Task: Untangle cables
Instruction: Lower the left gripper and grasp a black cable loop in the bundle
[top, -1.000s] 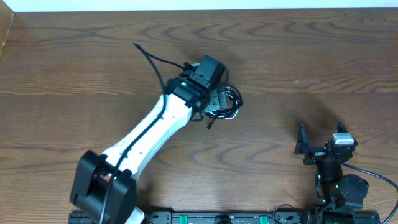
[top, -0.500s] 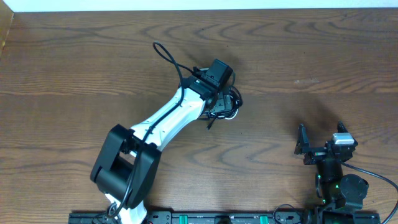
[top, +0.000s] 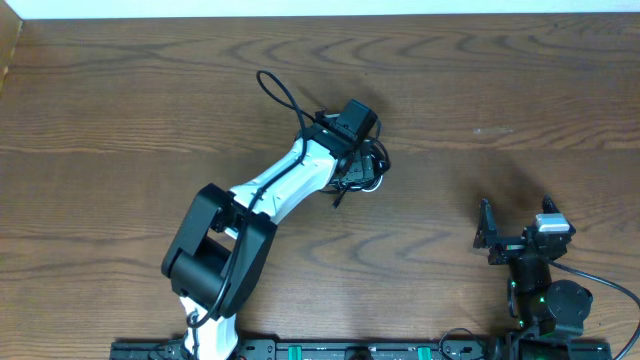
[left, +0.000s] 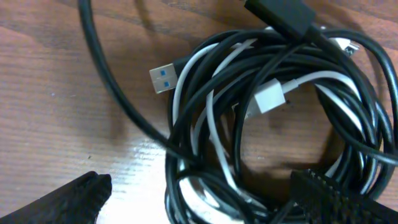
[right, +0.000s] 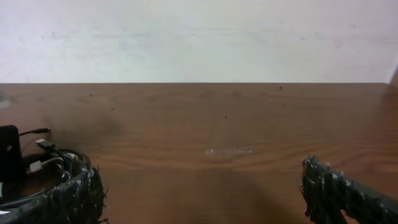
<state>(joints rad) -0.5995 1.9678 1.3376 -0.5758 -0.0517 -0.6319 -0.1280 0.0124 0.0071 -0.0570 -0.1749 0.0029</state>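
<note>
0 cords look freed yet: the cables (left: 269, 98), several black and 1 white, lie coiled together near the centre of the tabletop (top: 130, 90). The left tool (left: 202, 200) hovers over them, released and empty. The right tool (top: 517, 226), at 4 o'clock, is also released. All of the untangling remains.

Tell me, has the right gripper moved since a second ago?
No. In the overhead view the right gripper stands in the same place relative to the black base rail as before, jaws open.
</note>
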